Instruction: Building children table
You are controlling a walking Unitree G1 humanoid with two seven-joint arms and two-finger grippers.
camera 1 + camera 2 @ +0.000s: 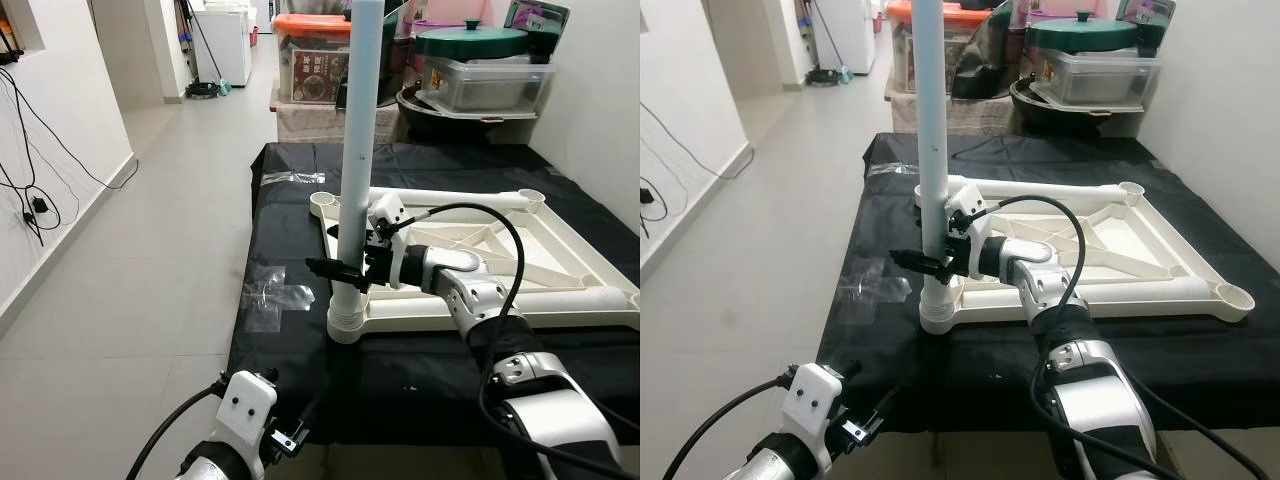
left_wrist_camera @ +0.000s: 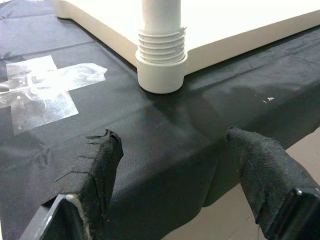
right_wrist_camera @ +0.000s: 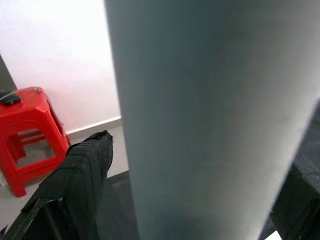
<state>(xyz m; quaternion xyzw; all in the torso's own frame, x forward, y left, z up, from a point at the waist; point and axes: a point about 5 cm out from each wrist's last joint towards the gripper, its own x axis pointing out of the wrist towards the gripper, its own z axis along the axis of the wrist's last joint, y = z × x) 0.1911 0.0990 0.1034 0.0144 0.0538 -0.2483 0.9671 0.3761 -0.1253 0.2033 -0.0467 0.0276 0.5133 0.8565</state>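
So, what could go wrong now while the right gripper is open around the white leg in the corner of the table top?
1. The leg is tall and the right gripper is open around it low down, so it may tilt in the socket and cross the threads visible there.
2. That corner sits near the edge of the black sheet; pushing could slide the table top.
3. The left gripper is open and just off the front edge, giving no support.

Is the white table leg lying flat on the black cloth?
No, the table leg stands upright in a corner of the tabletop.
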